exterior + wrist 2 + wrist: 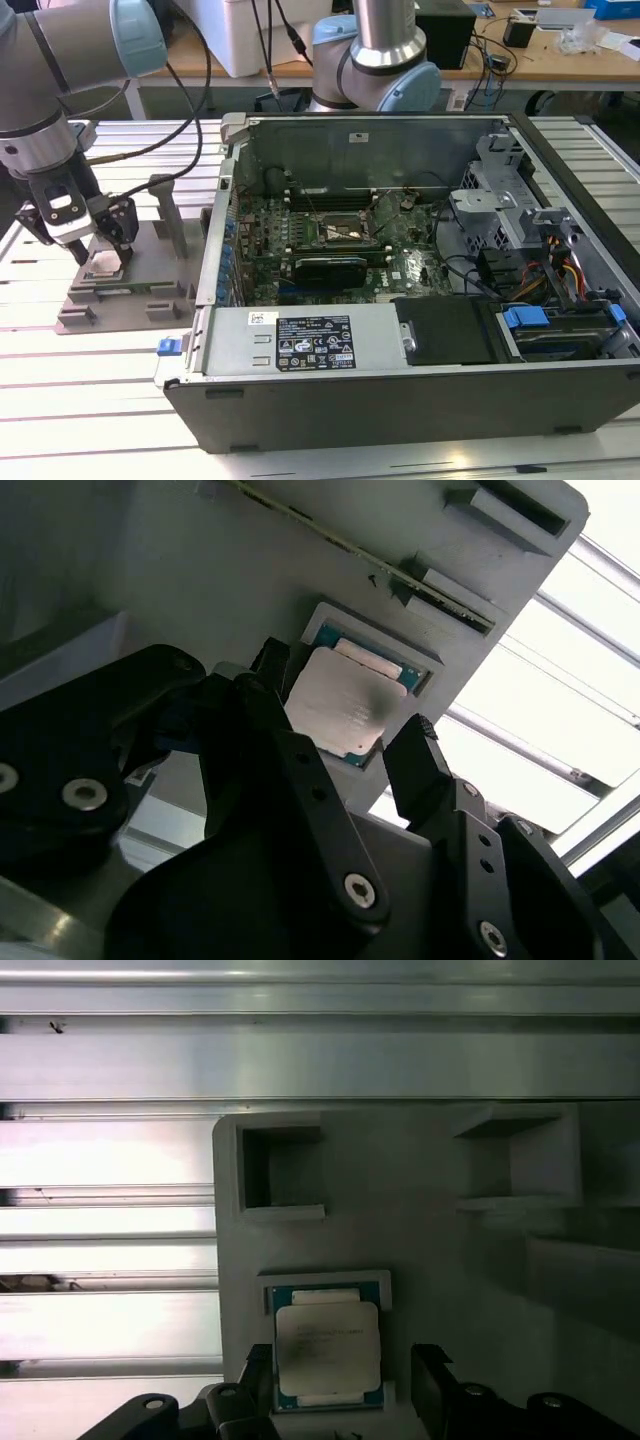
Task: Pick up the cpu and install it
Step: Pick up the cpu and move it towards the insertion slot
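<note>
Broadly, the open computer case [400, 380] lies on the slatted table, and its bare socket [345, 232] is well apart from the work. The grey block [130, 290] stands beside the case on the exterior view's left. The gripper [103, 250] hangs low over that block.

The cpu [328, 1352] lies flat in a shallow square pocket of the block, metal top up. In both wrist views the fingers [432, 1380] stand apart, one on each side of it, with a gap showing on at least one side, so nothing is gripped yet.

The risks look small-scale. The pocket's raised rim sits just beside the cpu, so a finger coming in off-centre could land on the rim instead. The cpu's edge is thin, so an uneven squeeze could tip it or let it slip. A loose hold could drop it crooked.
</note>
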Controlling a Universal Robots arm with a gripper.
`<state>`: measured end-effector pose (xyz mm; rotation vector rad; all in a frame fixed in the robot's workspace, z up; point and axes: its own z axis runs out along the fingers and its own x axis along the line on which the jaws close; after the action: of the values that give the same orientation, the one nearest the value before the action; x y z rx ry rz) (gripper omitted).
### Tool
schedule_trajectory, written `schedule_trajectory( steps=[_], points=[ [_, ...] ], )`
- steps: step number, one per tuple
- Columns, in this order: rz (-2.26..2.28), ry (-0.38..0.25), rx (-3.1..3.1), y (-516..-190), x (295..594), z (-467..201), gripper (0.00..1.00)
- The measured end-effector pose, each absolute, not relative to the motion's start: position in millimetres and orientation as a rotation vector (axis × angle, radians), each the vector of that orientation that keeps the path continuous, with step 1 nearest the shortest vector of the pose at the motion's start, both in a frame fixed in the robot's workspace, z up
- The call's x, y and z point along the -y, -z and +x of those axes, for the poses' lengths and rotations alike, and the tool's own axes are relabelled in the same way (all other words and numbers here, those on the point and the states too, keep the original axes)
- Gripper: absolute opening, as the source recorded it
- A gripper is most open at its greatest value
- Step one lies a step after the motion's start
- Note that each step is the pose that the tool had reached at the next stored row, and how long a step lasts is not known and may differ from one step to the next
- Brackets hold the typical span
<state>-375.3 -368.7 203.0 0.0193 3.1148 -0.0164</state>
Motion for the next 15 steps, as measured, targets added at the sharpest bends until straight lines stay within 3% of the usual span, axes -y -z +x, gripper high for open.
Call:
schedule_trajectory(
  steps=[15],
  points=[
    [-0.047,0.016,-3.115,-190,369,-380,0.66]
  ],
)
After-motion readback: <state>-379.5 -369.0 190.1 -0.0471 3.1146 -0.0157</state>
